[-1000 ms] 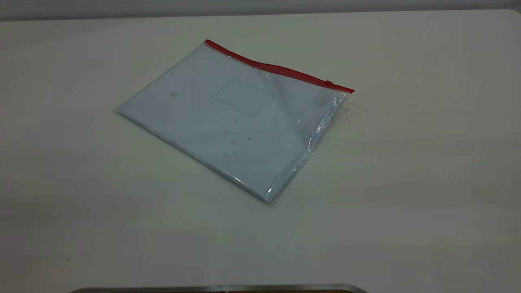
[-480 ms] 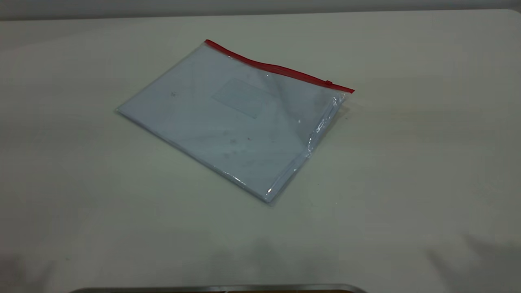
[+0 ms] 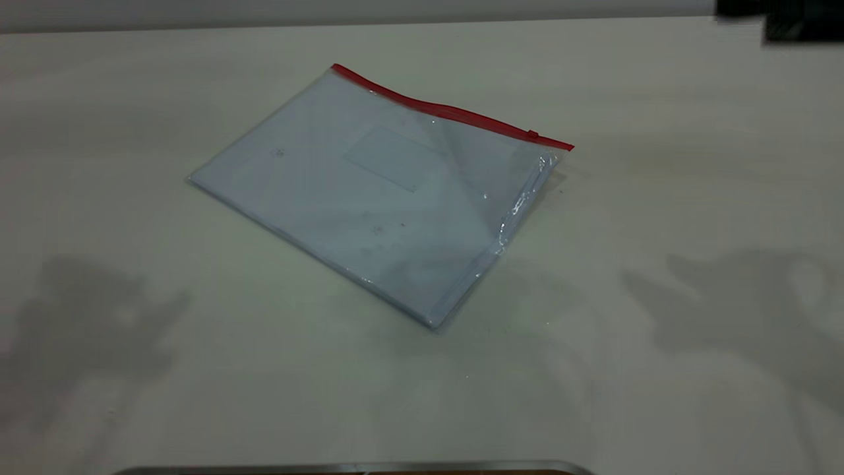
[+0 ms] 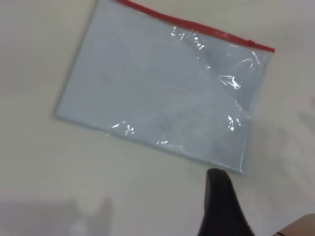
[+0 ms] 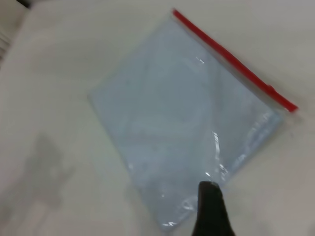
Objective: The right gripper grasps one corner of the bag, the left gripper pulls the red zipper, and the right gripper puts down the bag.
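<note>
The bag [image 3: 382,191] lies flat on the table, clear with a pale bluish-white inside. The red zipper [image 3: 448,112] runs along its far long edge, and the small slider tab [image 3: 533,134] sits near the right corner [image 3: 567,146]. The left wrist view shows the bag [image 4: 162,93], the zipper [image 4: 197,27] and my left gripper [image 4: 221,206] held above the table, just off a bag corner away from the zipper. The right wrist view shows the bag [image 5: 187,113], the zipper [image 5: 231,59] and my right gripper [image 5: 209,211] over a corner opposite the zipper. Neither gripper touches the bag.
The pale table [image 3: 659,198] carries arm shadows at the left and right. A black arm part [image 3: 784,16] shows at the top right corner of the exterior view. A metal edge [image 3: 356,468] runs along the front.
Arm shadows have spread over the table at the left and right. A black arm part has entered the top right corner. The bag has not moved.
</note>
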`<state>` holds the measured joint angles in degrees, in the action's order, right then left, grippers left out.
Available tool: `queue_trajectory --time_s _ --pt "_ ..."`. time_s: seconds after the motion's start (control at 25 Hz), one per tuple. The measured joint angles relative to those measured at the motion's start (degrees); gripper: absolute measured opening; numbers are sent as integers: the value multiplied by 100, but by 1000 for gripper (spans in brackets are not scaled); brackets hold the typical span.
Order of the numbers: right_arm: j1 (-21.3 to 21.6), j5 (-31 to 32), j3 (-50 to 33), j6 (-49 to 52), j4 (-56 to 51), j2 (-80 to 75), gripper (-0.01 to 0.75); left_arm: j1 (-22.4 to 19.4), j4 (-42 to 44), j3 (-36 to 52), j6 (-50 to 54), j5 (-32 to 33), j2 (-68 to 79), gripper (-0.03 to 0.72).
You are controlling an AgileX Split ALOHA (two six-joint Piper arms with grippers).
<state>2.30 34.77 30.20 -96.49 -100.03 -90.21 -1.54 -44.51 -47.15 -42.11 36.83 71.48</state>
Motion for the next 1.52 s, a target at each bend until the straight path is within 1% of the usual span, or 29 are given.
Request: queue_trajectory --time_s 0.16,0.4,0.6,0.88,1.16,1.28,1.36,1.44,1.48,1.52 --pt "0 54 680 -166 -134 -1386 563 0 -251 -391 -359 -66 813 517" --pt "0 630 1976 -207 -167 -3196 551 0 -463 -884 -471 -141 1766 517" --pt "-35 853 2867 -213 -194 -4323 547 0 -489 -1022 -554 -176 2107 517" --pt "-436 832 3851 -231 -215 -5285 547 0 -493 -1029 -584 -247 2118 517" --pt "-749 800 4319 -208 -227 -5614 547 0 -493 -1029 -592 -247 2118 517" --pt "-981 782 4529 -208 -227 -5673 545 0 -493 -1029 -592 -247 2118 517" --pt "-1130 668 4600 -206 -233 -5693 512 0 -493 -1029 -612 -247 2118 517" --pt "-1235 608 4610 -206 -233 -5693 423 0 -495 -1029 -612 -252 2118 517" --pt "-1271 614 4610 -206 -233 -5693 342 0 -495 -1029 -612 -252 2118 517" --pt "-1293 645 4610 -206 -233 -5693 241 0 -495 -1029 -612 -252 2118 517"
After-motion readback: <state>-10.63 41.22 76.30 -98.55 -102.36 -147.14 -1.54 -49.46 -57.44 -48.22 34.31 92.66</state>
